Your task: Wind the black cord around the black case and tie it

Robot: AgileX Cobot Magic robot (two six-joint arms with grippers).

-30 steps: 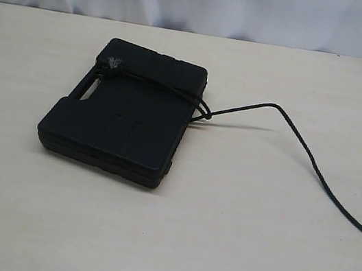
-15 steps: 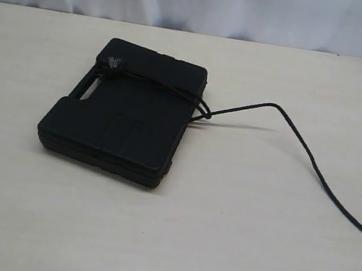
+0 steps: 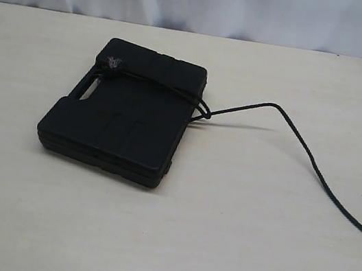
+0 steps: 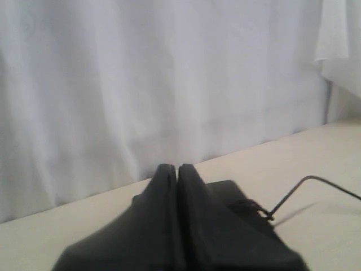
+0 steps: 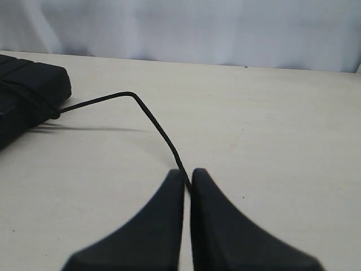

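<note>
The black case (image 3: 122, 112) lies flat on the table, handle slot toward the left. The black cord (image 3: 299, 138) crosses its top from a frayed tuft (image 3: 114, 63) near the handle, loops at the case's right edge, then rises in an arc and runs off the exterior view's right side. In the right wrist view my right gripper (image 5: 188, 176) is shut on the black cord (image 5: 155, 124), which leads back to the black case (image 5: 28, 93). My left gripper (image 4: 177, 169) is shut with nothing in it, the black case (image 4: 237, 197) just beyond it. Neither gripper shows in the exterior view.
A pale wooden table (image 3: 219, 239) carries everything. A white curtain (image 3: 203, 0) hangs along its far edge.
</note>
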